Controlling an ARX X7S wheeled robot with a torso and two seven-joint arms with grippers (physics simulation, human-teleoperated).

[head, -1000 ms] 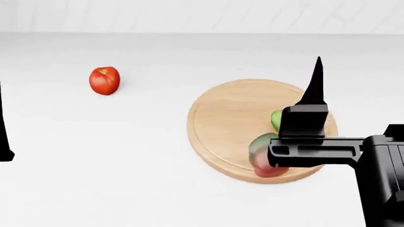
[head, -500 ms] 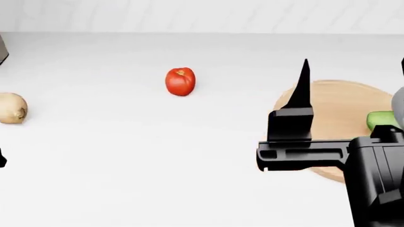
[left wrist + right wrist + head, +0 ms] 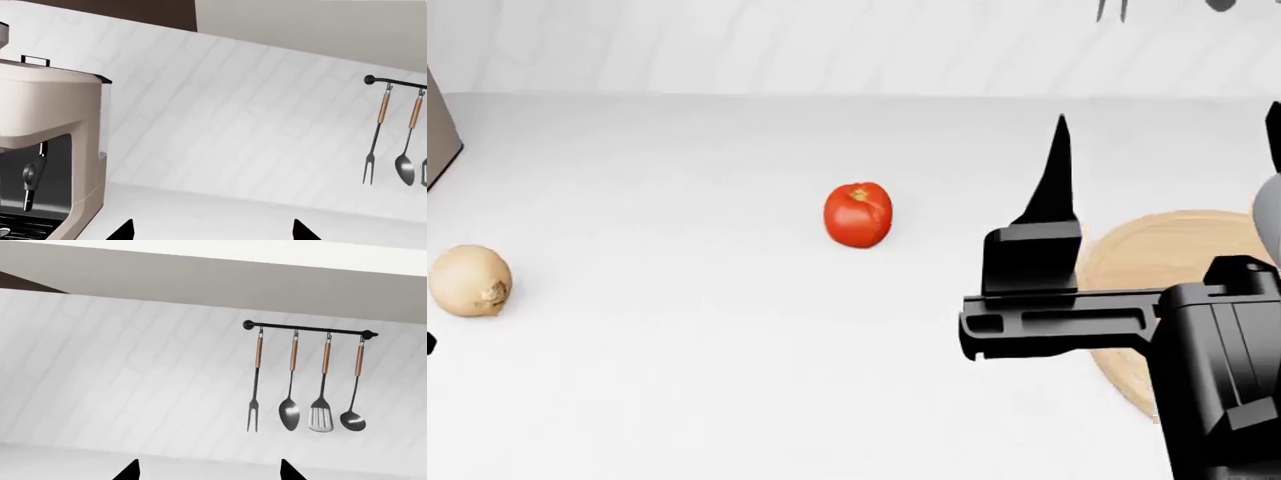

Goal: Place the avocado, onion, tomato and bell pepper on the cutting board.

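At the far left of the head view, low in the frame, the small round tan-yellow onion (image 3: pixel 470 281) rests alone on the plain white surface (image 3: pixel 694 380). Just above it, at the left edge, shows a sliver of the beige coffee machine (image 3: pixel 439 135); the left wrist view shows the same machine (image 3: pixel 50 150) with its dark drip grate, standing before the white tiled wall (image 3: pixel 233 125).

Of the left pincer (image 3: pixel 212 231) only two dark fingertips (image 3: pixel 123 231) show at the bottom of the left wrist view, set well apart with nothing between them, so it is released.

Near the middle of the head view the small glossy red tomato (image 3: pixel 858 214) sits upright on the surface, well apart from the onion and from the board.

Right of centre, the black right pincer (image 3: pixel 1054 200) hangs above the surface, one pointed finger standing up. In the right wrist view its two fingertips (image 3: pixel 130 471) are spread wide and empty, so the right pincer (image 3: pixel 210 471) is released too.

At the right edge, the round light-wood cutting board (image 3: pixel 1128 260) is partly hidden behind the right arm. The avocado and bell pepper cannot be seen.

On the wall hangs a black utensil rail (image 3: pixel 310 330) bearing a fork, spoon, slotted turner and ladle.
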